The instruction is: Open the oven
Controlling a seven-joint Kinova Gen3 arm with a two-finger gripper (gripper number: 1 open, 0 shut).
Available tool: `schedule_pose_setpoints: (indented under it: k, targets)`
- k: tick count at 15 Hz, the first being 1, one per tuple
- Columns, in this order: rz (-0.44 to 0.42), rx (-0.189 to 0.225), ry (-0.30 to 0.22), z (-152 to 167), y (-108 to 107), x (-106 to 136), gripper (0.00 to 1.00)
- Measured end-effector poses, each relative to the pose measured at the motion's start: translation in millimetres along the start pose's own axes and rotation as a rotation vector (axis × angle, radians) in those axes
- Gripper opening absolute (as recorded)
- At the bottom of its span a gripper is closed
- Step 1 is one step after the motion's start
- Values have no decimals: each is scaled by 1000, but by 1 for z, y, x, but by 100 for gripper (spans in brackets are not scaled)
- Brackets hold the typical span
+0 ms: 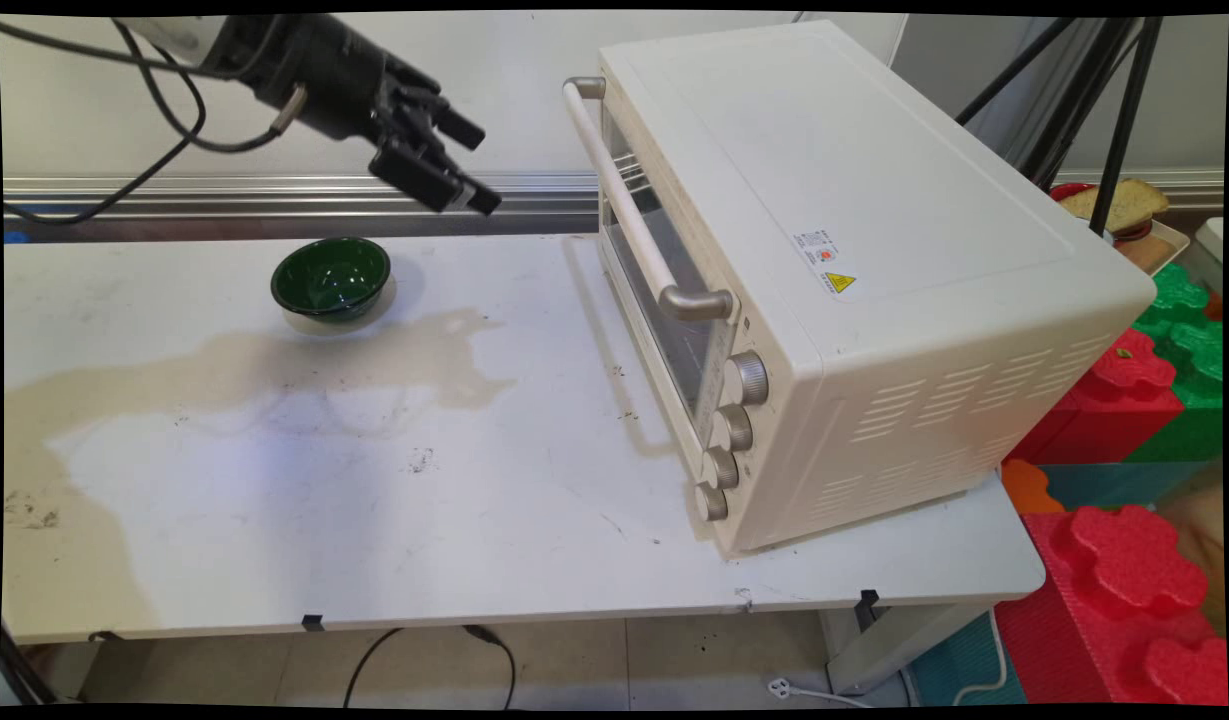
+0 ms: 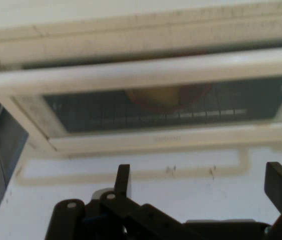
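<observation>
My black gripper (image 1: 474, 165) hangs in the air at the upper left, open and empty, pointing right toward the cream toaster oven (image 1: 854, 270). The oven stands on the right half of the table with its glass door shut and its long white handle bar (image 1: 619, 190) facing the gripper. In the hand view the gripper (image 2: 201, 185) looks straight at the door; the handle bar (image 2: 141, 72) runs across the picture, and behind the glass a yellowish round thing (image 2: 166, 97) lies on the wire rack. A dark green bowl (image 1: 330, 277) sits on the table below the gripper.
Several knobs (image 1: 731, 430) run down the oven's front right side. My arm's brownish shadow (image 1: 244, 360) spreads across the table (image 1: 374, 520) left of centre. Red and green foam blocks (image 1: 1134, 400) lie beyond the table's right edge, with tripod legs (image 1: 1104, 100) behind the oven.
</observation>
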Motion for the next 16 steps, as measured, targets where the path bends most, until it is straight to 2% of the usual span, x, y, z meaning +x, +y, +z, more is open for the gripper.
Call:
schedule_pose_setpoints:
  k: [3,7,16]
  targets:
    - [-17,-6,49,2,-2,15,100]
    - [-44,-13,88,15,-1,29,100]
    - [-79,-30,108,48,1,49,100]
